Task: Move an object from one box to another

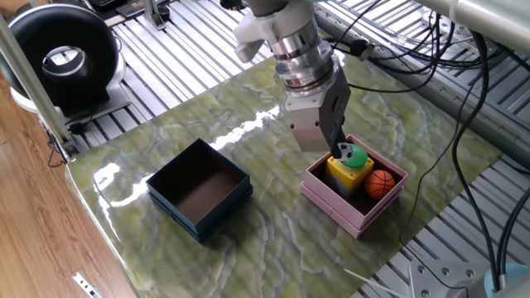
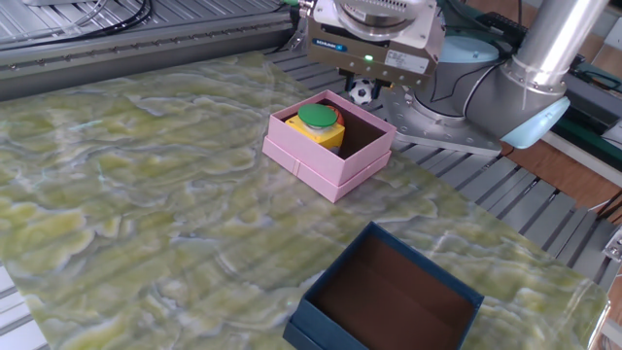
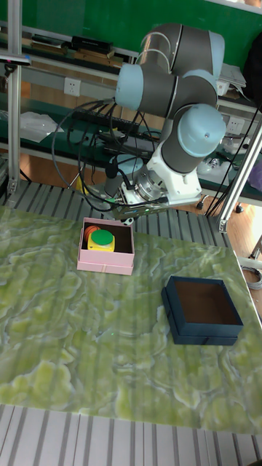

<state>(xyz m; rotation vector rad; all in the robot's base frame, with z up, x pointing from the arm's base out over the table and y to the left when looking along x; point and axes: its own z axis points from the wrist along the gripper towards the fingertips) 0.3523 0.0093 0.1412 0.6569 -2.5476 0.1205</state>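
Soccer ball [image 2: 361, 92], tiny, sits pinched in the gripper [image 2: 362, 90] just above the pink box [image 2: 330, 171]. Inside lie a yellow block with green button [image 1: 348, 162] and a basketball [image 1: 380, 183]. Navy box [image 1: 199, 189] stands well apart.

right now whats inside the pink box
The pink box holds a yellow block with a green cap and an orange ball. The tool covers part of the block.
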